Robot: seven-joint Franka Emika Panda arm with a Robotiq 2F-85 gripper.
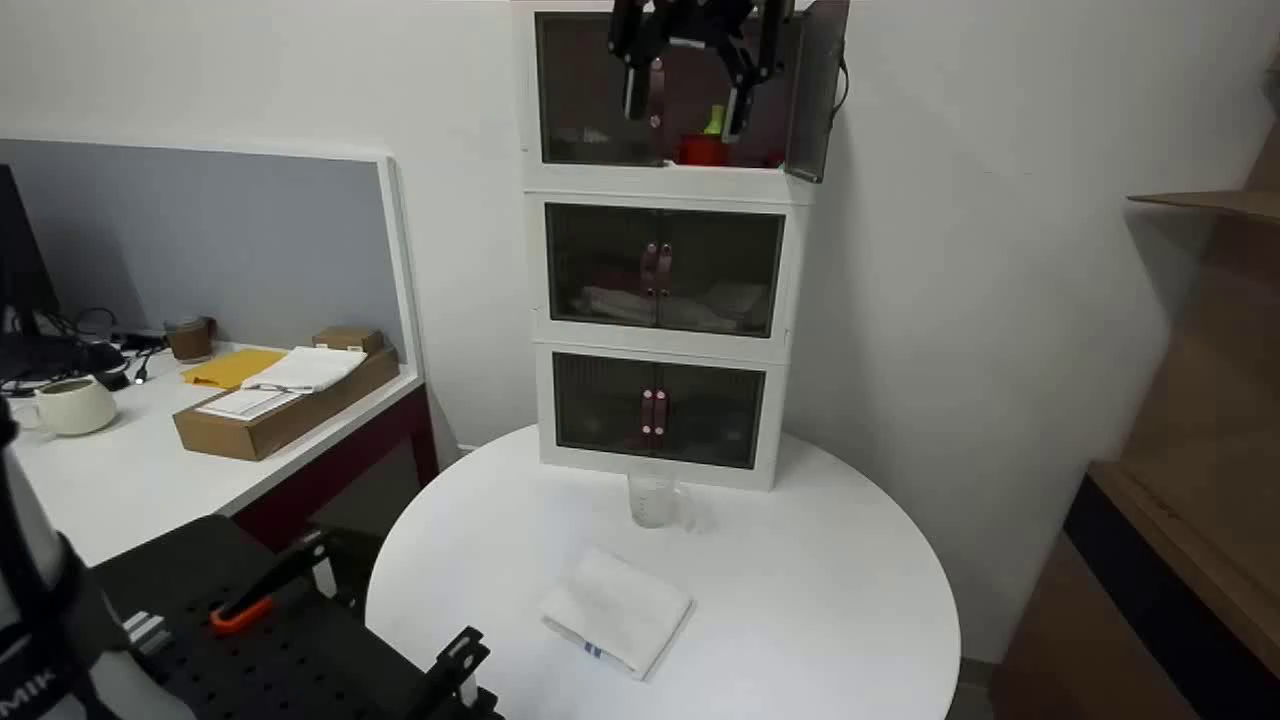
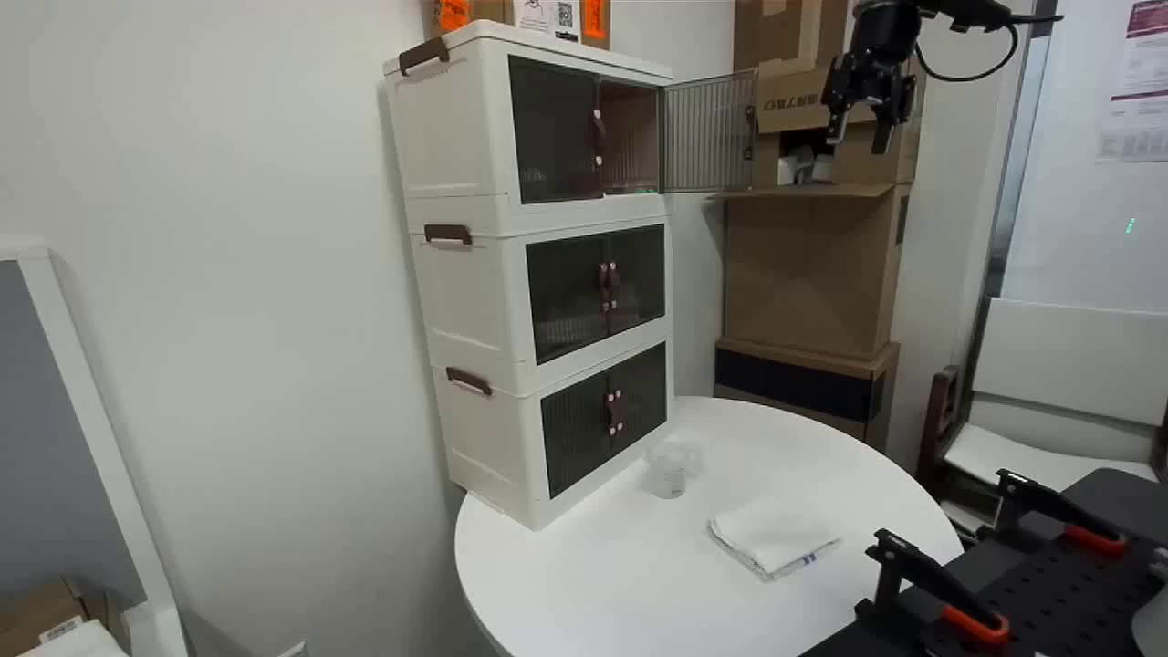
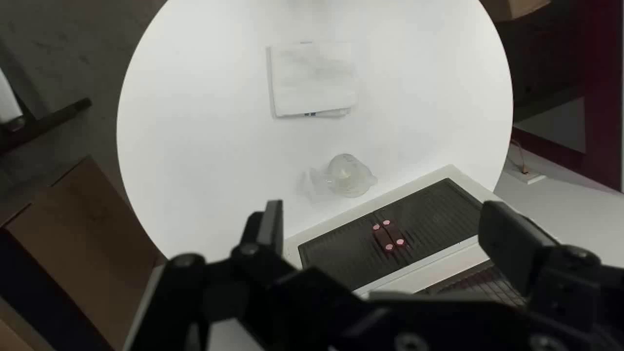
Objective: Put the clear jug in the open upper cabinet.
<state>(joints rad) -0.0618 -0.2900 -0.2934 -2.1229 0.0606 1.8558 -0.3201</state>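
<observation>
The clear jug (image 1: 652, 498) stands upright on the white round table, close in front of the lowest box. It also shows in the other views (image 2: 669, 479) (image 3: 347, 176), its handle pointing away from the towel-free cabinet middle in none clearly. The open upper cabinet (image 1: 600, 178) is the top box of the white stack (image 2: 449, 128); its right door is swung out and its left door is shut. A red thing with a green part shows inside. My gripper (image 1: 687, 108) is open and empty, high above the table, in front of the cabinet (image 2: 859, 137). Its fingers are wide apart in the wrist view (image 3: 385, 229).
A folded white cloth (image 1: 618, 612) lies on the table (image 1: 830, 600) in front of the jug. The swung-out door (image 2: 710, 132) juts from the top box. Brown cardboard boxes (image 2: 803, 274) stand beside the stack. A desk (image 1: 110, 490) stands on the far side.
</observation>
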